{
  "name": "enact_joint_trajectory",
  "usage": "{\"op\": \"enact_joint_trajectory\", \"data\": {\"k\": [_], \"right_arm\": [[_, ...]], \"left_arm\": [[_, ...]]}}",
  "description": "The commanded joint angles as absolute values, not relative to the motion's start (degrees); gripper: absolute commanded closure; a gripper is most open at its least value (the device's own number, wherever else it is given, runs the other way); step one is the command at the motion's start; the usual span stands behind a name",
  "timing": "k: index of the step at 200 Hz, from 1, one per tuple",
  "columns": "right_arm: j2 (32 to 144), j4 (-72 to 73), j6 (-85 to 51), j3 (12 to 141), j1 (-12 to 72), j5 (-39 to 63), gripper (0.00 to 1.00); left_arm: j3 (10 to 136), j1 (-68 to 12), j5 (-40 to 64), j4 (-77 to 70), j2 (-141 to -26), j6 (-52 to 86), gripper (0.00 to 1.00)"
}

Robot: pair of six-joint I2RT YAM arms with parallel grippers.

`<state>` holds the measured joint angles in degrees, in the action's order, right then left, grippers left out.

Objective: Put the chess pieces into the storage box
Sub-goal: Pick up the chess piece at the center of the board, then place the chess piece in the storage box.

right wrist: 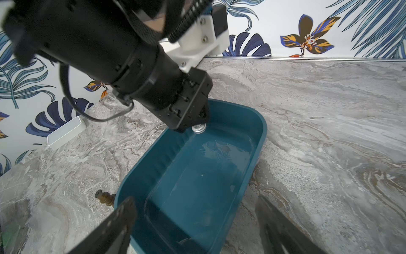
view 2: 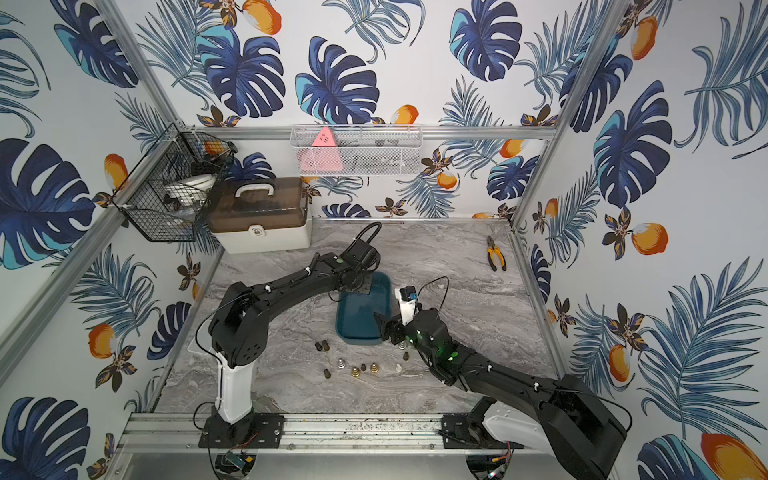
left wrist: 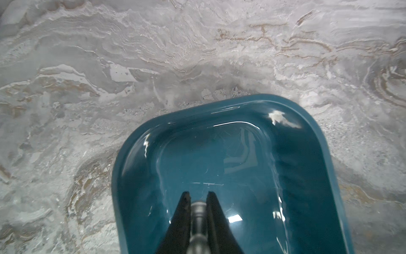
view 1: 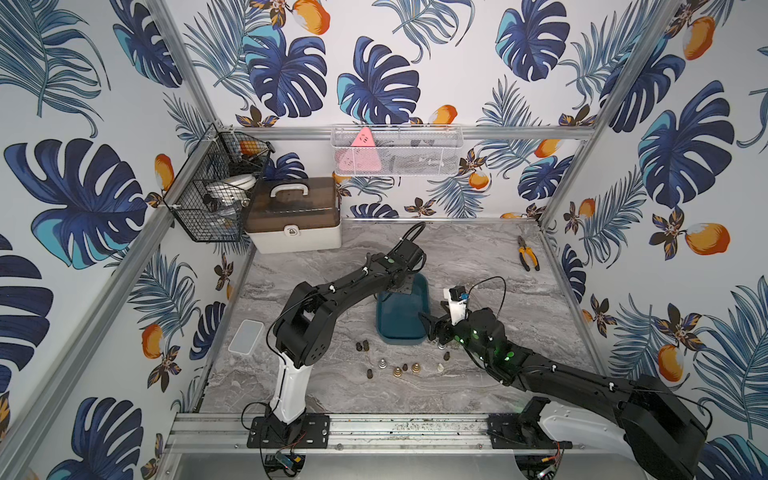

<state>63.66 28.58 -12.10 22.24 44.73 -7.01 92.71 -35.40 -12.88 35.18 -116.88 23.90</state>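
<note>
While the left tool hangs over the box, its two black fingers pinch a silvery piece by the thin stem. In the right wrist view the round foot of this piece shows just under the tool, over the end of the box that lies farther from the arm bases. I cannot tell if the foot touches the box.

The teal box stands on the grey counter, about midway between the two arms. The right tool is at the near right corner of the box, with its fingers spread wide and nothing between them. In its own wrist view one finger is over the near rim and the other is over the counter just beside the box.

The other pieces are on the counter in front of the box, nearer to the bases. In both top views two dark ones are close together near the left corner. After them comes a loose row of silvery, dark and golden ones, with a white one at its right end. One brown piece lies on its side just beside the box wall.

A white case stands at the far left corner of the counter, and pliers lie at the far right.
</note>
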Motion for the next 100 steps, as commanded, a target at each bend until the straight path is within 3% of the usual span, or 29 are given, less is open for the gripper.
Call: {"op": "enact_joint_trajectory", "data": {"k": [1,100], "right_arm": [[62.0,30.6,-11.5,21.5,44.8,-8.5,0.13],[61.9,31.2,-11.7,21.2,44.8,-7.8,0.13]], "left_arm": [[94.3,-35.1,-13.0,34.9,-119.6,23.1,0.87],[93.5,-32.8,-14.1,30.5,-124.3,23.1,0.87]]}}
